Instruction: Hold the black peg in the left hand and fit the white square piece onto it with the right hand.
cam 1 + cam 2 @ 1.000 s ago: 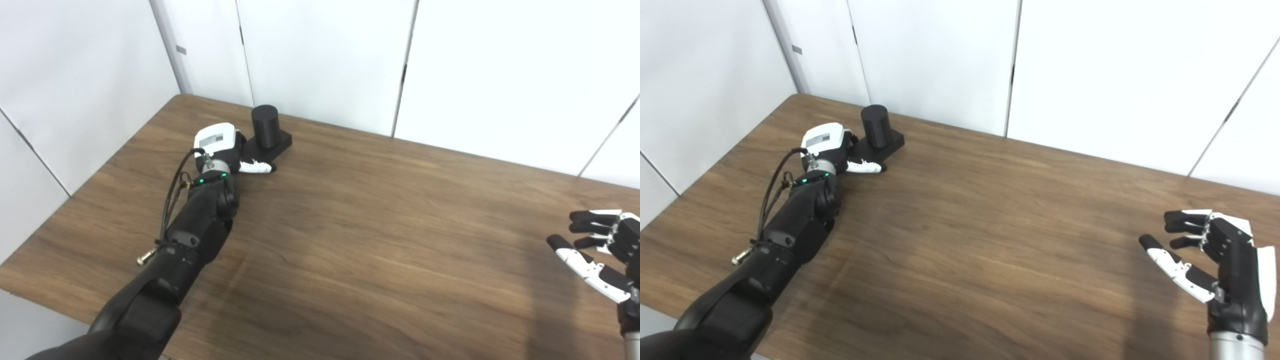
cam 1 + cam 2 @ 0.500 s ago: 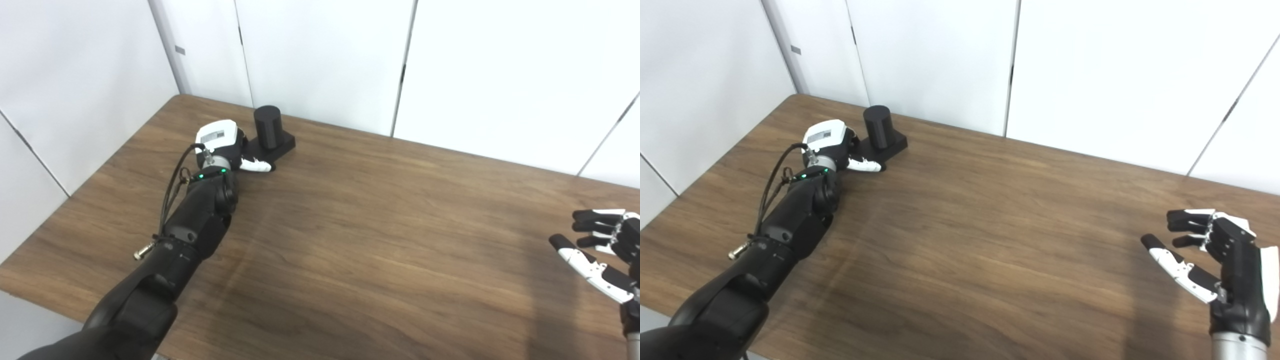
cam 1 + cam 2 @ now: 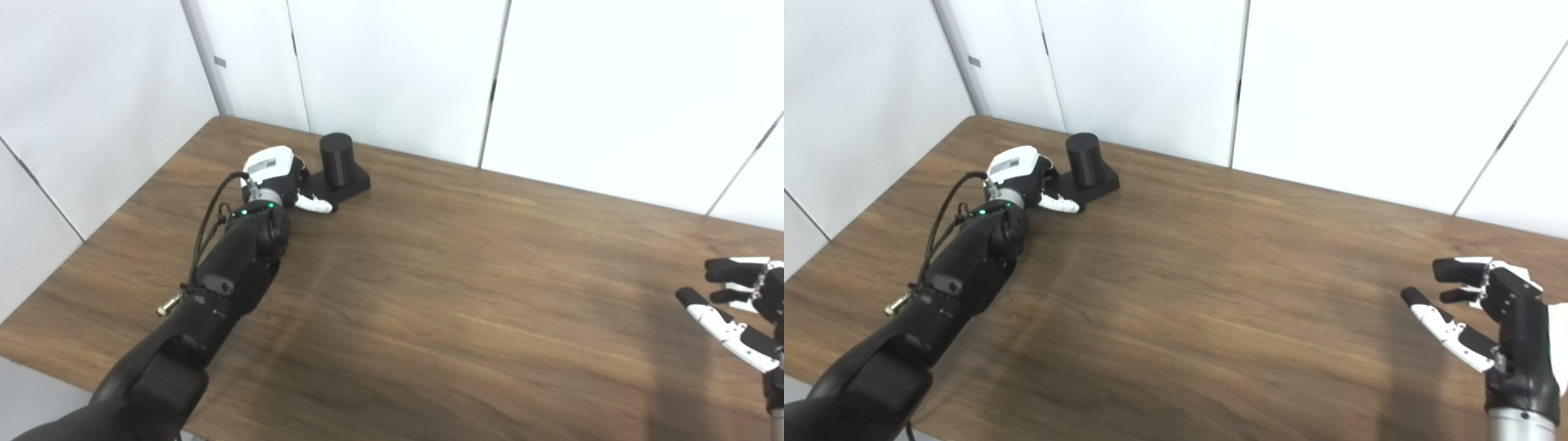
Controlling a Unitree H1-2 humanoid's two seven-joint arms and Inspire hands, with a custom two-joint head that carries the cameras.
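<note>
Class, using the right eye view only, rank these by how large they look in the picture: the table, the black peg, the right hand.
1. Table, by far the largest.
2. Right hand, though nearness to the camera enlarges it.
3. Black peg, smallest and farthest.

- Left hand (image 3: 1020, 177): fingers tucked behind its white back, up against the peg (image 3: 1083, 159) base; whether they grip it, can't tell.
- Peg base: near-left corner covered by that hand.
- Right hand (image 3: 744, 300): cut by the right edge in the left eye view; palm and wrist mostly out of frame.
- Table (image 3: 465, 294): right end and near edge run out of the picture.
</note>
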